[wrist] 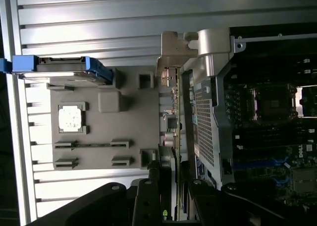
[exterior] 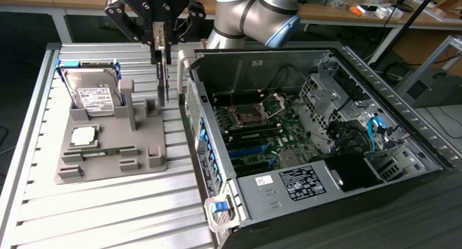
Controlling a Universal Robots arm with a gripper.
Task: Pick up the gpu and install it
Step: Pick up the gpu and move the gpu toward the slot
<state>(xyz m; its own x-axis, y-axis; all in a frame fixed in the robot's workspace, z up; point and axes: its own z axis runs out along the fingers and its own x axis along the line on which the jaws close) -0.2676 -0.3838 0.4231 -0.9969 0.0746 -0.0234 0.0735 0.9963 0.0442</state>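
My gripper (exterior: 160, 39) hangs at the back of the exterior view, shut on the gpu (exterior: 164, 78). The card is seen edge-on as a thin dark strip hanging straight down from the fingers. It is lifted above the grey holder tray (exterior: 148, 162), just beside the open computer case (exterior: 289, 65). In the wrist view the gpu (wrist: 171, 122) runs away from the gripper (wrist: 173, 189), ending in its silvery bracket (wrist: 173, 50) alongside the case's perforated wall (wrist: 204, 127). The motherboard (exterior: 267, 132) with its blue slots (exterior: 249, 150) lies inside the case.
On the grey tray stand a silver hard drive (exterior: 94, 92) in blue rails, a CPU (exterior: 83, 135) and a green RAM stick (exterior: 101, 150). The tray's upright posts (exterior: 129, 103) rise close to the card. The slatted metal table (exterior: 108, 211) stretches toward the front.
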